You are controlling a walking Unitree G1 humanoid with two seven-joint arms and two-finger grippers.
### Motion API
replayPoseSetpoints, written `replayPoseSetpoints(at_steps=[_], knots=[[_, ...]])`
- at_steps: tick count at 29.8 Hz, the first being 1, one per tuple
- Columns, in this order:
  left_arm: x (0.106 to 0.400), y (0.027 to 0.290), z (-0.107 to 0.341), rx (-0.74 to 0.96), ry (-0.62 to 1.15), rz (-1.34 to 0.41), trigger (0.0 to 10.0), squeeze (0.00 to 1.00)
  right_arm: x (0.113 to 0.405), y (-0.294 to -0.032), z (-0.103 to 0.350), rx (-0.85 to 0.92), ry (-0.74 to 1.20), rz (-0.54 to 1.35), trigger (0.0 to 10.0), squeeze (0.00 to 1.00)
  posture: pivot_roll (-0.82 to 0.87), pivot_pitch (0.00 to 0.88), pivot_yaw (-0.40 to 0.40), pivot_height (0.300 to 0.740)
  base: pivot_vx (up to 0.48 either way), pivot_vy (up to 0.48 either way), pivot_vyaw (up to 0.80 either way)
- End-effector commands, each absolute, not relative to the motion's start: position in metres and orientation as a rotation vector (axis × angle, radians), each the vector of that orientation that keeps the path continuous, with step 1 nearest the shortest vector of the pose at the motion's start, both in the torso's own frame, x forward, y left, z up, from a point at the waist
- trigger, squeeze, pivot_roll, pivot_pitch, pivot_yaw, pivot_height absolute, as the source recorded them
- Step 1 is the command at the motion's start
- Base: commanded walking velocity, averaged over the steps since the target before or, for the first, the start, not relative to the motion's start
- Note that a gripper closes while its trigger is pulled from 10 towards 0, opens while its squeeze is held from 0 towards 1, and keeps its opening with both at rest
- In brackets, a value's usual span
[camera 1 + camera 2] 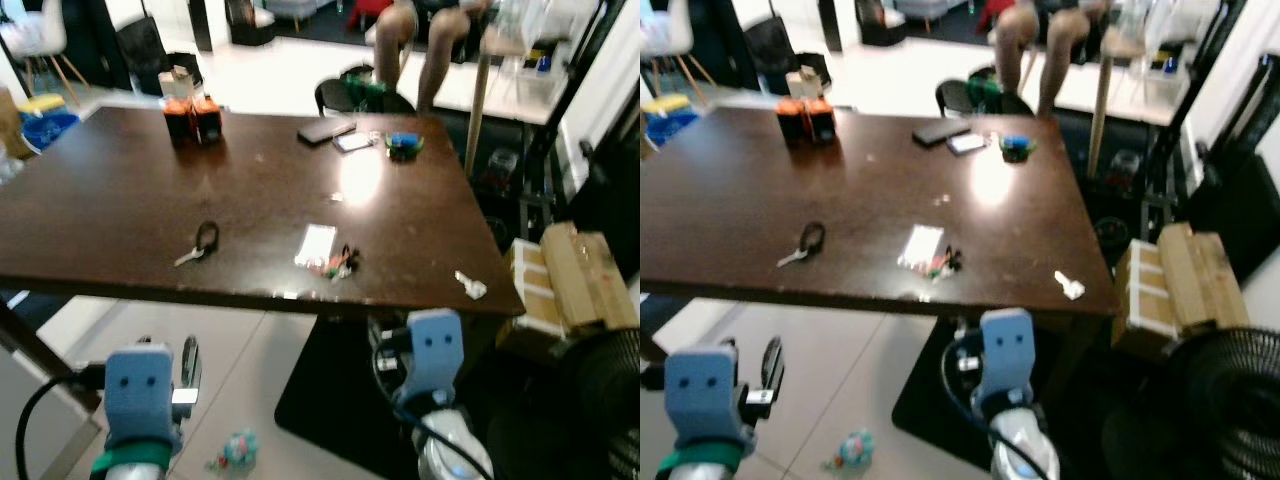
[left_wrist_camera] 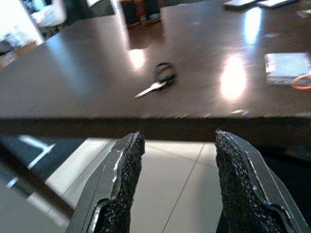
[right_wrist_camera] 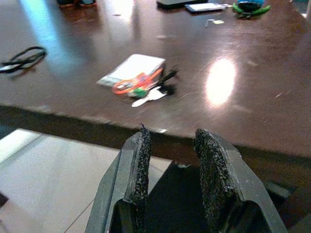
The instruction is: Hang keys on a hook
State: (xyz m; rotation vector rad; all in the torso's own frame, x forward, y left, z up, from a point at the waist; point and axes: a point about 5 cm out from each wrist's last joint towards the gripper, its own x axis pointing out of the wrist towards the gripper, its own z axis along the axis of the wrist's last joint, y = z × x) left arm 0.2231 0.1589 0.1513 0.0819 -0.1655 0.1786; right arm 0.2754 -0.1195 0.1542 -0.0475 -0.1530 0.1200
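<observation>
My left gripper (image 2: 175, 160) wide open and empty in front of the table (image 1: 120, 200) edge, right gripper (image 3: 170, 160) narrowly parted – holding nothing, keys (image 1: 197, 244) on tabletop, second key bunch (image 3: 146, 90) by a white card (image 3: 131, 69).

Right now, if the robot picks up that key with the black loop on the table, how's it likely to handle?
The key lies flat on the glossy table, so it may slide when the fingers close on it. Its black loop looks soft and would probably dangle. The whole thing looks small and thin, so it is likely light.
</observation>
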Motion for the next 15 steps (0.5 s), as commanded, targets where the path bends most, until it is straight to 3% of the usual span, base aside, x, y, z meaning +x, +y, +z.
replayPoseSetpoints(at_steps=[1,15], knots=[[0.2216,0.1586,0.1470,0.081,-0.141,0.179,10.0,0.00,0.2736,-0.1227,0.1482,-0.050,-0.126,0.108,10.0,0.00,-0.13,0.144,0.117,0.740,0.292,0.000,0.00],[0.2216,0.1588,0.1466,0.079,-0.140,0.174,10.0,0.00,0.2734,-0.1226,0.1476,-0.048,-0.125,0.108,10.0,0.00,-0.13,0.140,0.119,0.740,0.253,0.000,0.00]])
